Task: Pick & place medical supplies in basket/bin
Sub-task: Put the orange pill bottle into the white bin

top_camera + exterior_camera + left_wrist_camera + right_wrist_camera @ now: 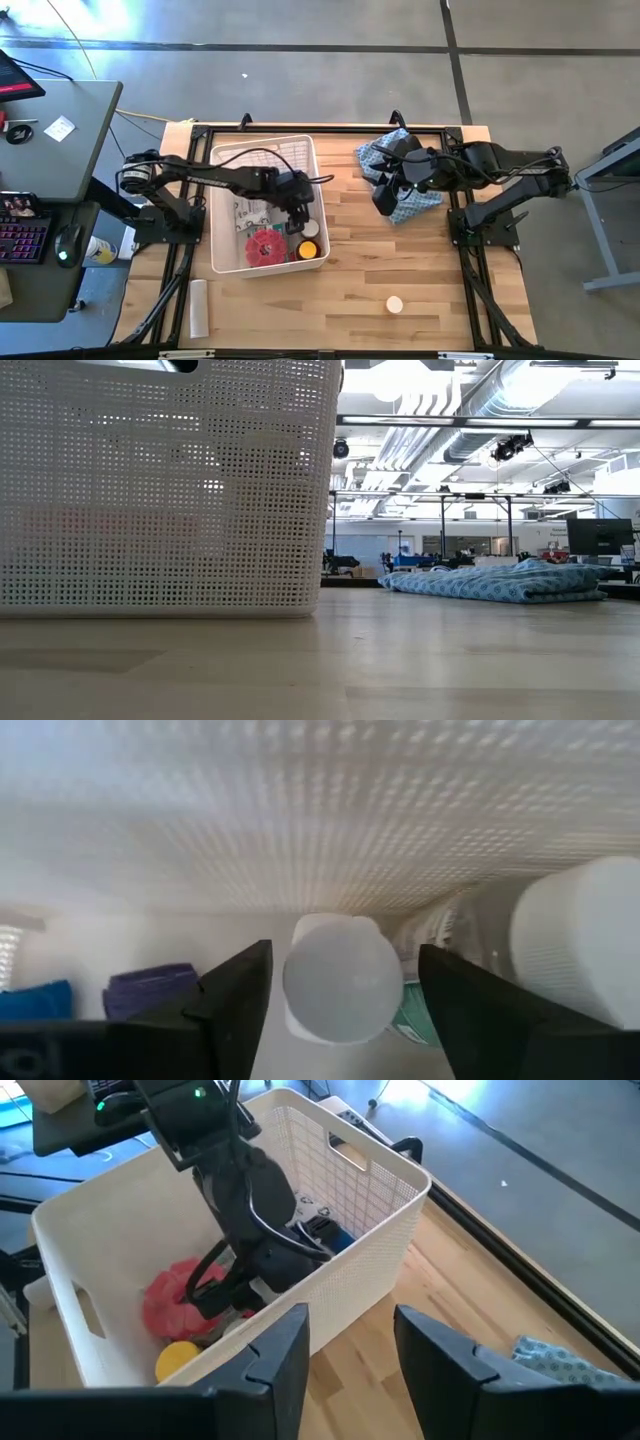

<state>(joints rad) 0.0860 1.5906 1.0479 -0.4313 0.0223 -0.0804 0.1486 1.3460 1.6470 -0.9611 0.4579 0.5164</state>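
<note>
bin [262, 150] | holds red disc [265, 245], yellow cap [308, 250] | cloth [400, 180] beside

The worktop [360, 270] is made of light wooden boards. A big white bin [225, 262] with holes in its walls sits on its left part. A blue patterned cloth [372, 155] lies bunched up further right. A small white round thing [395, 304] lies alone near the front edge.

One white bin [222, 155], one blue cloth [392, 150], one red disc [266, 245] and two white-capped jars [340, 978] were visible.
</note>
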